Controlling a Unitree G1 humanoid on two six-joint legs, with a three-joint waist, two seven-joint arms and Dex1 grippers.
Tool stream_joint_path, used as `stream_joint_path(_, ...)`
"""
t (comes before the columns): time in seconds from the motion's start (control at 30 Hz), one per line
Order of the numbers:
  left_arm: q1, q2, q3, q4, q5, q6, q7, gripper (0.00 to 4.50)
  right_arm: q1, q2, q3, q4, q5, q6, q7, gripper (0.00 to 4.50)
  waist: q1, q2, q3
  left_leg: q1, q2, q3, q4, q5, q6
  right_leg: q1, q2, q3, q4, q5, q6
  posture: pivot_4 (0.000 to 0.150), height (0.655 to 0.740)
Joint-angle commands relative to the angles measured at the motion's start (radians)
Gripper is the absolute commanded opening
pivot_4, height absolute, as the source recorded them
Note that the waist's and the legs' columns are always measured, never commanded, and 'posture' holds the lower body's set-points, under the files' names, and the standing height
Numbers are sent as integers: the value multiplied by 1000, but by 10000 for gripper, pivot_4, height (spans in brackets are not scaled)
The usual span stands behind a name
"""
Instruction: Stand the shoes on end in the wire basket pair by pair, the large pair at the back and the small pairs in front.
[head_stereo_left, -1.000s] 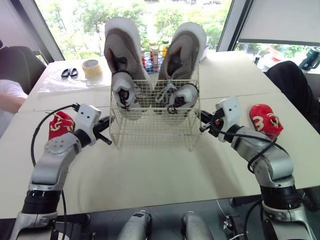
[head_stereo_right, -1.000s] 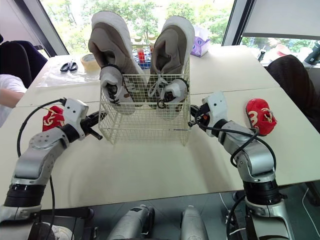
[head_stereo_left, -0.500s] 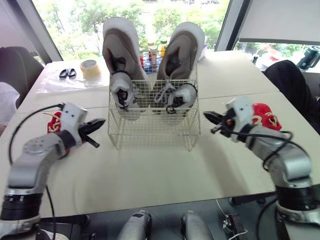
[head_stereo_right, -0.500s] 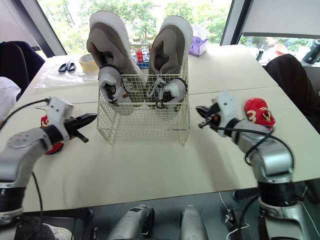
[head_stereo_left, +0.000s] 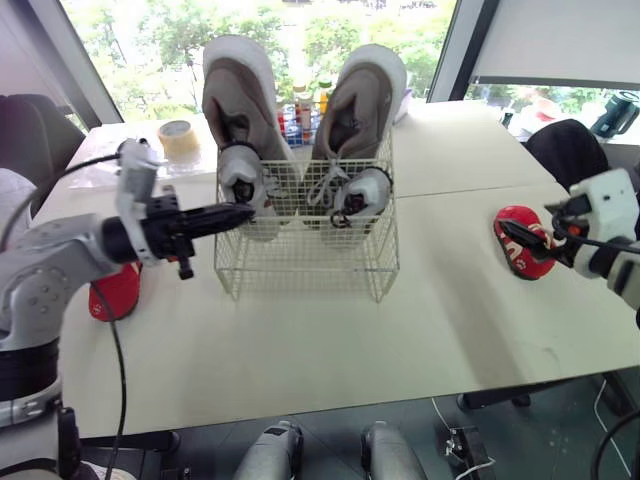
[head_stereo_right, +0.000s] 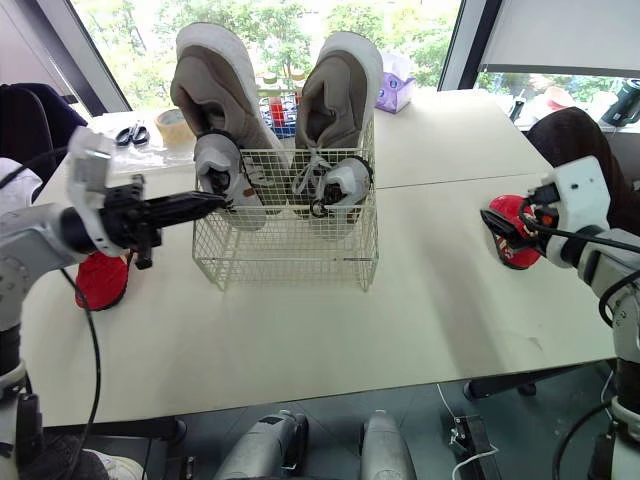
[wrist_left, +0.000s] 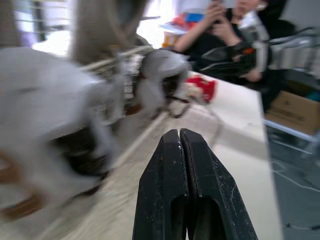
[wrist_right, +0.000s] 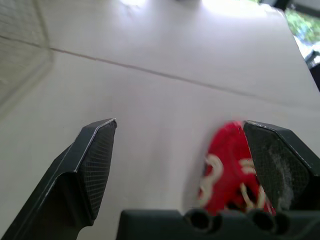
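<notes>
Two hands free of the wire basket (head_stereo_left: 300, 255): right hand (head_stereo_left: 508, 234), fingers apart, out at the right red shoe (head_stereo_left: 522, 262); left hand (head_stereo_left: 240, 213), fingers together, raised by its left rim; red pair probably next.

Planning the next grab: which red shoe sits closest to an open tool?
The red shoe on the robot's right; the open right tool points straight at it.

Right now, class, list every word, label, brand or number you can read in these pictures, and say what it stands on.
Only a number can be read anywhere.
Coloured bottles behind the white wire basket: labels too small to read.
Purple cardboard box: print too small to read.
Small red fabric shoe on the robot's right: white markings, one reading 3.
</notes>
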Motion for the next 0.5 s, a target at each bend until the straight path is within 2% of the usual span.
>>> stream_joint_path(0.03,-21,-7,-10,-52,-52,9,-5,0,1,-11,-51,77,-28,-26,-17,44355,-3,0,0,0,0,0,0,0,0,0,0,0,0,0,0,1500,7400)
stream_joint_path(0.27,-6,-20,-43,-76,-66,9,4,0,-63,53,-58,232,18,-17,0,44355,-2,1,0,1,0,1,0,0,0,0,0,1,1,0,0,1500,7400)
stream_joint_path(0.5,7,-10,-71,-84,-26,-19,2,0,-127,77,-8,379,-21,-56,5,44355,0,1,0,1,0,1,1,0,0,1,0,1,1,0,0,1500,7400)
